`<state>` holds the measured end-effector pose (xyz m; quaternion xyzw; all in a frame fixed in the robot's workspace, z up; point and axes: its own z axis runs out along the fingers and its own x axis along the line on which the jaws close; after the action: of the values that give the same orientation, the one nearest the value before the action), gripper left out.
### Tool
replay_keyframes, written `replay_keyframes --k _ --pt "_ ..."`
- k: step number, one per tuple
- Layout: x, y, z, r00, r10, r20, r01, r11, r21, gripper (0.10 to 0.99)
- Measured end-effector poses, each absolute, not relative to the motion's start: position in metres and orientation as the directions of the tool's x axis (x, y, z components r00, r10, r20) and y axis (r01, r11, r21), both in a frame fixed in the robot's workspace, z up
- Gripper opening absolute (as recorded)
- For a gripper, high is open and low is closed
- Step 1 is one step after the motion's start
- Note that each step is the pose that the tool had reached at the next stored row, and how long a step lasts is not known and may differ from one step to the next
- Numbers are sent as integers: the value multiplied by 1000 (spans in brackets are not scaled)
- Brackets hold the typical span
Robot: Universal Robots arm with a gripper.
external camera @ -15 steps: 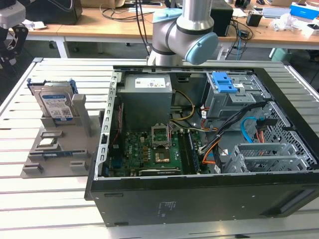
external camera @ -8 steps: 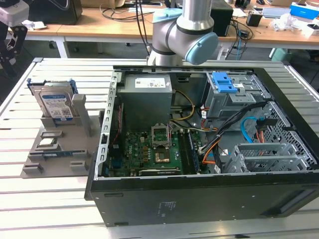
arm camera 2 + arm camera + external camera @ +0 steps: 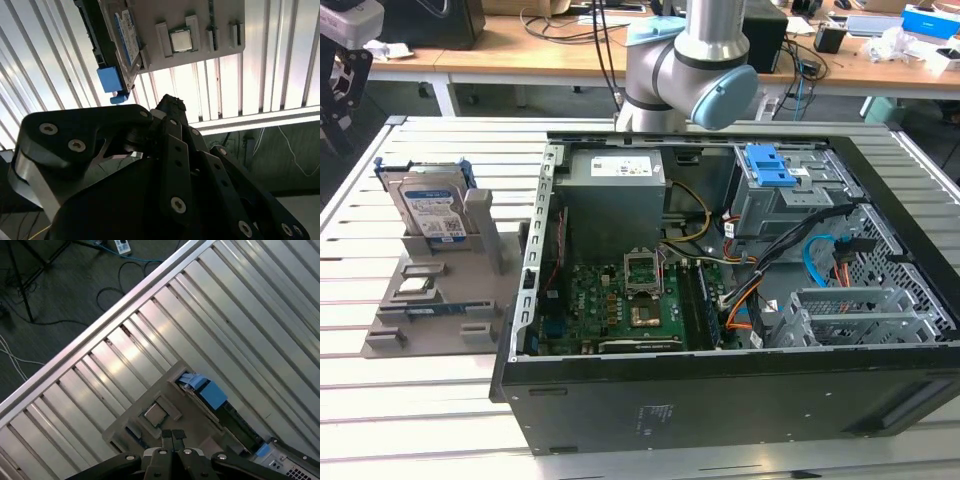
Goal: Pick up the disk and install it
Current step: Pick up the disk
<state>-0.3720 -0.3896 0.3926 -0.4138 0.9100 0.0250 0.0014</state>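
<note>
Disk [image 3: 432,214] stands upright in grey holder [image 3: 486,236].

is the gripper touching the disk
Apart. In the first wrist view the gripper sits clear of the disk, grey holder showing between them.

Bench [image 3: 420,410]: slatted metal top, pale grey. Directly on it: grey parts holder [image 3: 430,310], near the edge at the exterior view's left; open black computer case [image 3: 720,410], just beside the holder, covering the middle and the exterior view's right.
</note>
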Motion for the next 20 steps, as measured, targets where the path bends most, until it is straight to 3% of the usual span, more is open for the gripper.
replay_keyframes --k 20 --pt "-372 -390 393 -422 -906 -23 -906 420 44 106"
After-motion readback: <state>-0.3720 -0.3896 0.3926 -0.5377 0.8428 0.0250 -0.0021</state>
